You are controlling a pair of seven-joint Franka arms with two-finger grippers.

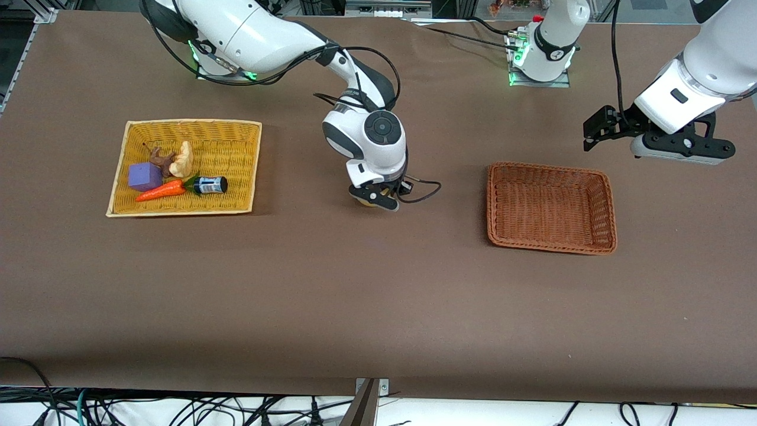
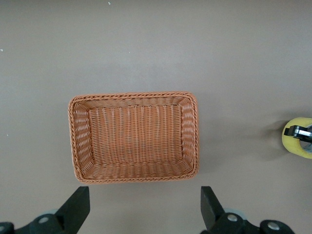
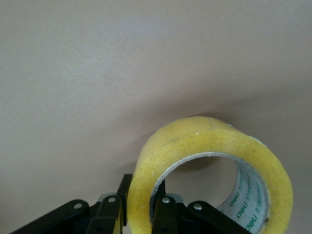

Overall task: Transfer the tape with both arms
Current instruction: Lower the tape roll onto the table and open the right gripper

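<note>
The tape [image 3: 195,141], a yellowish ring with a pale core, lies flat low over the middle of the table. My right gripper [image 3: 144,195] is shut on its wall, one finger outside the ring and one inside. In the front view the right gripper [image 1: 375,198] hides most of the tape [image 1: 368,203]. I cannot tell whether the roll touches the table. My left gripper [image 1: 680,155] waits up in the air beside the brown basket [image 1: 609,207], open with nothing between its fingers. The left wrist view shows the left gripper [image 2: 145,209], the brown basket [image 2: 131,95] and the tape [image 2: 292,144] farther off.
A yellow basket [image 1: 189,123] at the right arm's end of the table holds a purple cube [image 1: 145,176], a carrot [image 1: 159,191], a small dark bottle [image 1: 210,185] and a brown-and-cream toy [image 1: 174,158]. The brown basket has nothing in it.
</note>
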